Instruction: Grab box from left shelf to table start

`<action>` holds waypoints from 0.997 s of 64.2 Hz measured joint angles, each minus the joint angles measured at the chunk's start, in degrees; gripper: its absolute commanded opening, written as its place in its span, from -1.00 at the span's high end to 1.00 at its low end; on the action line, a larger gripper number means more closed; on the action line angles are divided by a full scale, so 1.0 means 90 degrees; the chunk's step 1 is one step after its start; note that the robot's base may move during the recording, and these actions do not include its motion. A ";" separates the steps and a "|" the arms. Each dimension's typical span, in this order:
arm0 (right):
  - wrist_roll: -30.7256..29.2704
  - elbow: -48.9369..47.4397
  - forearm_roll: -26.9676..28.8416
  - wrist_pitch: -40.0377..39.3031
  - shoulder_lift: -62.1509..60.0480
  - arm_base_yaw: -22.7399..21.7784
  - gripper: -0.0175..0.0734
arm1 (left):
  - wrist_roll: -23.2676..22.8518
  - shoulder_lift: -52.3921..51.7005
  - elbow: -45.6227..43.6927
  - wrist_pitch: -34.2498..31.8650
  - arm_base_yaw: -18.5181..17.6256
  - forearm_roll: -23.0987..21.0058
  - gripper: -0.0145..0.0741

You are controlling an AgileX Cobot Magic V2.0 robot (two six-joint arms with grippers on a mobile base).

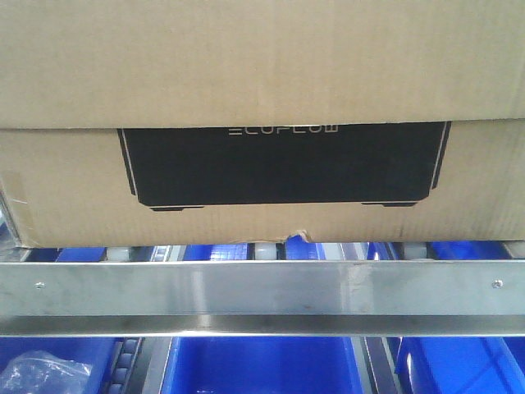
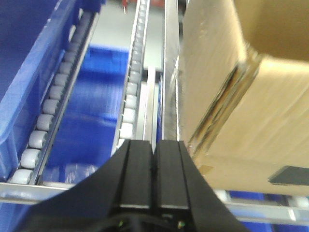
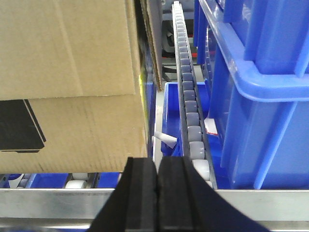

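Plainly, little is done yet: the box sits on the shelf, on its rollers, gripped by neither arm. The left claw is pressed together and empty, the box just ahead to its right. The right claw is likewise closed on nothing, with the box ahead to its left and a blue bin to its right. Spreading, clasping the sides and carrying the box to the table, which is out of view, all remain.

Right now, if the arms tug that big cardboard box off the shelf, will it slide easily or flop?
Probably slides easily: the box sits on rollers. Likely stiff, being corrugated cardboard, though the torn notch hints edges crush.
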 measured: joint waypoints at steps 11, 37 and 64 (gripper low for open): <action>0.0000 0.0000 0.0000 0.0000 0.0000 0.0000 0.49 | 0.0000 0.0907 -0.1148 0.0766 0.0000 -0.0011 0.90; 0.0000 0.0000 0.0000 0.0000 0.0000 0.0000 0.49 | 0.0000 0.3091 -0.3323 0.2337 -0.0084 0.0262 0.13; 0.0000 0.0000 0.0000 0.0000 0.0000 0.0000 0.49 | -0.0142 0.4636 -0.5064 0.3353 -0.0824 0.0300 0.01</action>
